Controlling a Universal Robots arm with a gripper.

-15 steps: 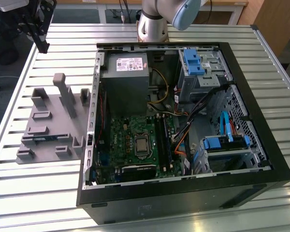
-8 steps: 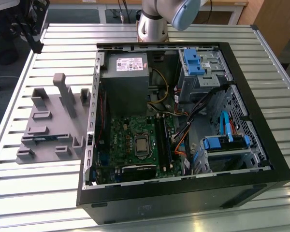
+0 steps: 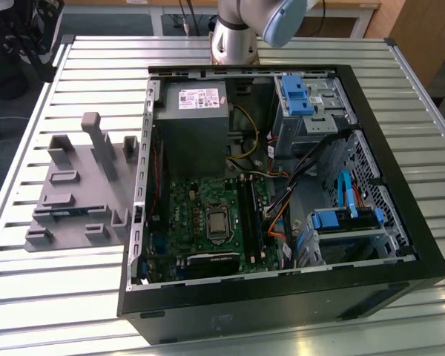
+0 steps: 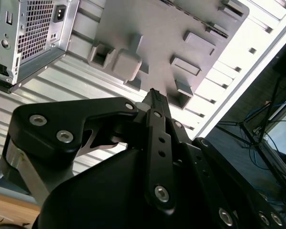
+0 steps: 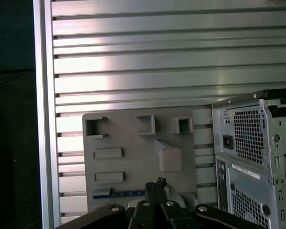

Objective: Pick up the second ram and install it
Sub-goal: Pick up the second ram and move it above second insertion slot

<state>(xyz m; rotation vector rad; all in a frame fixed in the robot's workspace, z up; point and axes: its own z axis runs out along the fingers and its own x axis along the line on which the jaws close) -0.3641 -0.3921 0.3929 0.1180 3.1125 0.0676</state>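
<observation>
The second ram (image 3: 68, 211) is a thin dark green-blue stick lying in a slot of the grey fixture tray (image 3: 96, 159) on the exterior view's left. In the first wrist view the ram (image 5: 118, 193) lies along the tray's (image 5: 133, 152) edge closest to the gripper. My gripper (image 5: 155, 183) hovers above the tray, well clear of it, with its tips close beside the ram's end in that picture. In the second wrist view the gripper (image 4: 154, 94) has its fingers pressed together with nothing between them. The motherboard's black memory slots (image 3: 249, 215) lie inside the open computer case (image 3: 371, 267).
The tray's upright posts (image 3: 101, 144) rise beside the ram's slot. The case's metal wall (image 3: 142, 185) and power supply (image 3: 195, 122) stand right beside the tray. The arm's base (image 3: 233, 37) is behind the case. The slatted table's edge (image 5: 43, 119) runs near the tray.
</observation>
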